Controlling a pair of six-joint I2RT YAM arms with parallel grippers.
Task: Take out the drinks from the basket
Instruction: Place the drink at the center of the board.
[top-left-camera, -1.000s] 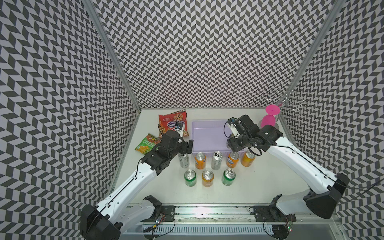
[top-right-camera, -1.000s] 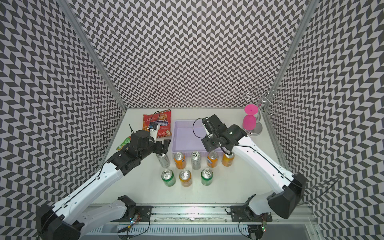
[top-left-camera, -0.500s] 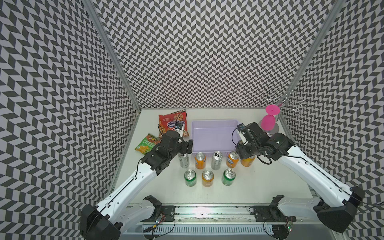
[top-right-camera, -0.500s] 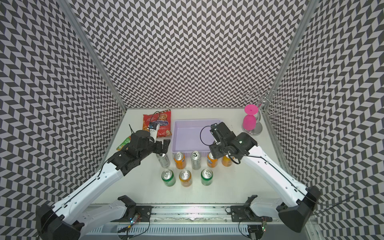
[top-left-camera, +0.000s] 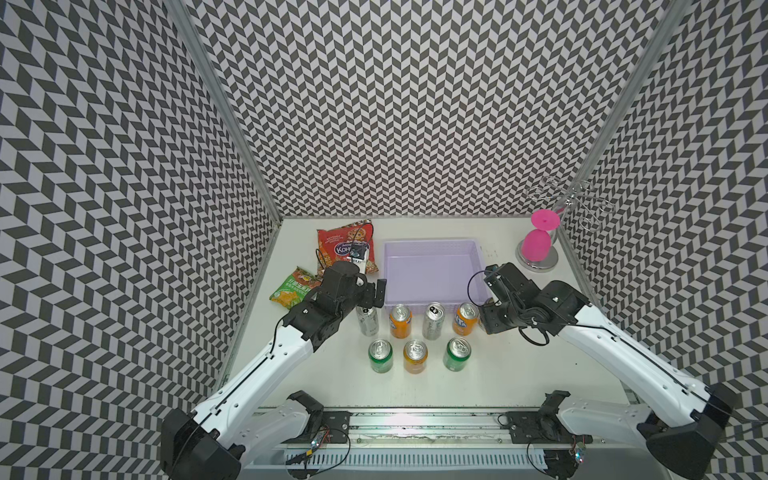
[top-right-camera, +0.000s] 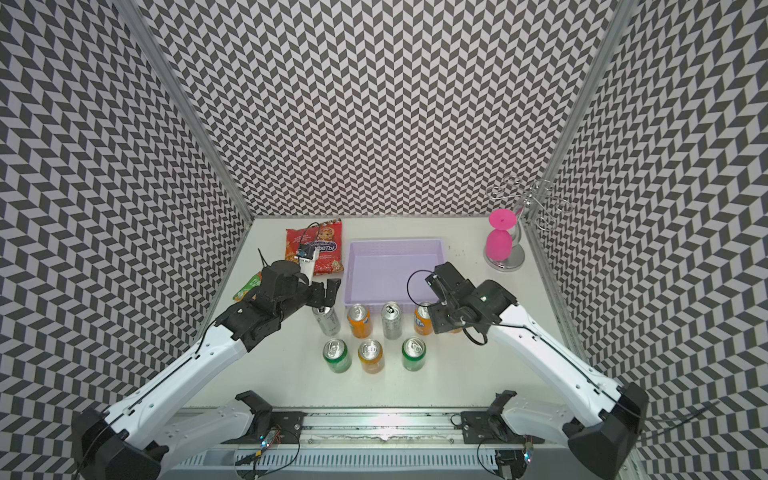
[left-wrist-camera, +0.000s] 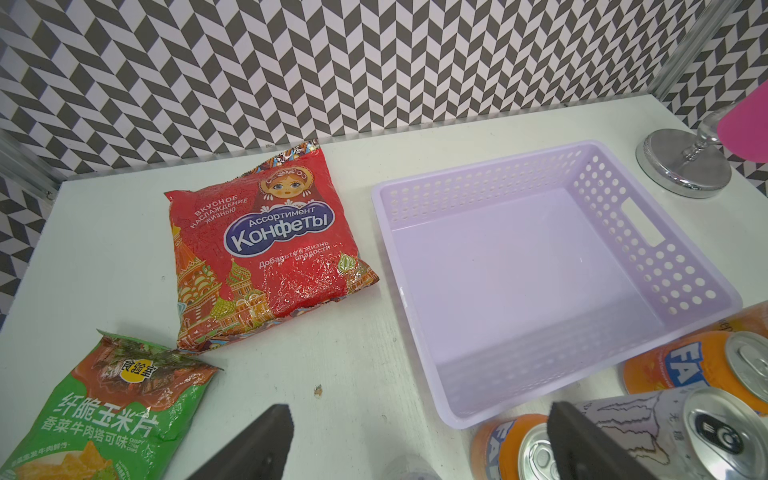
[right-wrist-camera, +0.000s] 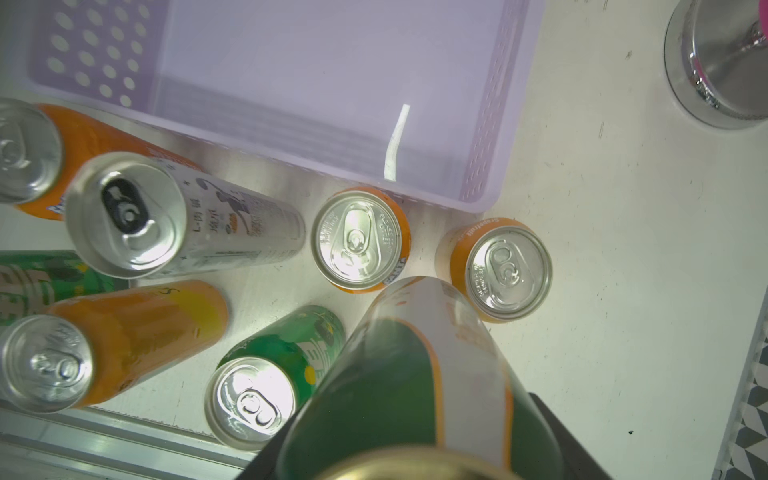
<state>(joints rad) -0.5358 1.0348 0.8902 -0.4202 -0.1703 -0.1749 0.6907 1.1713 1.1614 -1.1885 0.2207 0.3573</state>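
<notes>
Right fingers (right-wrist-camera: 561, 440) clasp can (right-wrist-camera: 395, 374); left fingers (left-wrist-camera: 257, 444) spread.

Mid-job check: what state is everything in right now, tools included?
basket: upright, empty.
left tool: open, holding nothing.
right tool: shut on the dark green can.
dark green can: lifted, clamped in the right tool.
eight other cans: standing upright outside the basket.
red snack bag: lying flat.
green snack bag: lying flat.
pink goblet: upside down.
</notes>
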